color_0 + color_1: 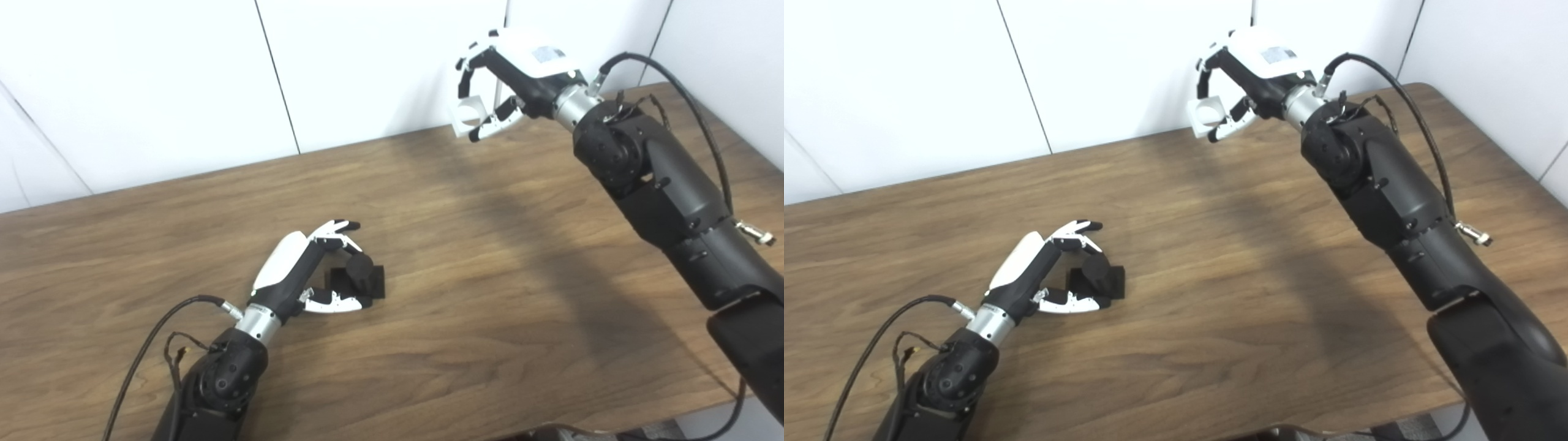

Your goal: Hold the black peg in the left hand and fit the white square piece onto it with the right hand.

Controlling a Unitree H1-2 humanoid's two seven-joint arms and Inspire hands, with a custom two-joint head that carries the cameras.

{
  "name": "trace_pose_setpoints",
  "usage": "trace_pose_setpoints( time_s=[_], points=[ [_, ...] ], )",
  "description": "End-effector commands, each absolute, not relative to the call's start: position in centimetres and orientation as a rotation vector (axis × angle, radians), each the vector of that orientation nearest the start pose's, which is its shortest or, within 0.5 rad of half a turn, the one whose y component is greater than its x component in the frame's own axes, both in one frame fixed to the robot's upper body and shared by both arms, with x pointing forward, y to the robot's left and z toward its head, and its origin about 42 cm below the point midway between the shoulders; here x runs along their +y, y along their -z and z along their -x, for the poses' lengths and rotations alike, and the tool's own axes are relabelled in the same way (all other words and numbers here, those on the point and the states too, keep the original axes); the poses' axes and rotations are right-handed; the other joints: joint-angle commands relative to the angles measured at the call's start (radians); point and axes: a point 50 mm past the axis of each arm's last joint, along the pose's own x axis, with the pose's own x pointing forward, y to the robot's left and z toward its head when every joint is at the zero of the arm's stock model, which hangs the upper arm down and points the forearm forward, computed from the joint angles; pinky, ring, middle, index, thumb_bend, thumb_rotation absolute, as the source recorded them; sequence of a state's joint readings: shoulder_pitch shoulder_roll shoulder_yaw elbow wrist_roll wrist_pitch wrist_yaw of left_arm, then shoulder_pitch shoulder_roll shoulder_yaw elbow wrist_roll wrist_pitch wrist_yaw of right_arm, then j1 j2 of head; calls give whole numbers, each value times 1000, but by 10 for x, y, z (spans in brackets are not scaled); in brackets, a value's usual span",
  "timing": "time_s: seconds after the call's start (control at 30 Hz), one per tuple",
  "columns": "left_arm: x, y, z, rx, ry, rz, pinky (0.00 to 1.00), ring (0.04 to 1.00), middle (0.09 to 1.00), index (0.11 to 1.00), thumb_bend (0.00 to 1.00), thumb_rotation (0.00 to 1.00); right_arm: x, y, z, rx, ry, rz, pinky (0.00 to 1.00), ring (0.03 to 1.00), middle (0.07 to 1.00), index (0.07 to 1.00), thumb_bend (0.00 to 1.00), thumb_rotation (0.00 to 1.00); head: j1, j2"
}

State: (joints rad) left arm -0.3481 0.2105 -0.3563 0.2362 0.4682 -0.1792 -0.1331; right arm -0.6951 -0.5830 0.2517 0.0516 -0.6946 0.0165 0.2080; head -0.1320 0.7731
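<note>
The black peg (pixel 365 275) stands upright on its square black base on the wooden table (pixel 490 257), left of centre. My left hand (pixel 306 264) is curled around it, with its fingers (pixel 335 229) arched over the far side and the thumb along the near side; I cannot tell whether they touch it. My right hand (pixel 511 73) is raised above the table's far edge. It is shut on the white square piece (pixel 467 114), whose round hole faces toward me. The piece also shows in the right eye view (pixel 1208 114), well to the right of and beyond the peg (pixel 1099 275).
A white panelled wall (pixel 367 61) runs just behind the table's far edge. The table's right edge lies beside my right arm (pixel 667 196). Loose cables hang from both forearms.
</note>
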Motion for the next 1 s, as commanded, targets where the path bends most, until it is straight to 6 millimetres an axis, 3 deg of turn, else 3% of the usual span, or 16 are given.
trace_pose_setpoints(
  time_s=[0.0,0.43,0.67,0.97],
  points=[
    [165,-116,-371,-189,569,-818,834,950,893,493,519,82,-265,-385,-438,-624,-121,1380,1000,892,785,480,518,140,5,2],
    [156,-117,-373,-195,563,-824,828,947,891,493,519,81,-236,-399,-408,-694,-289,1303,1000,921,798,480,518,139,84,15],
    [151,-120,-373,-197,559,-814,835,944,887,492,520,79,-225,-391,-395,-711,-344,1286,913,901,799,480,520,140,118,25],
    [148,-120,-374,-193,557,-815,843,943,886,493,520,79,-209,-380,-380,-731,-434,1229,894,910,807,480,518,142,141,32]
  ],
)
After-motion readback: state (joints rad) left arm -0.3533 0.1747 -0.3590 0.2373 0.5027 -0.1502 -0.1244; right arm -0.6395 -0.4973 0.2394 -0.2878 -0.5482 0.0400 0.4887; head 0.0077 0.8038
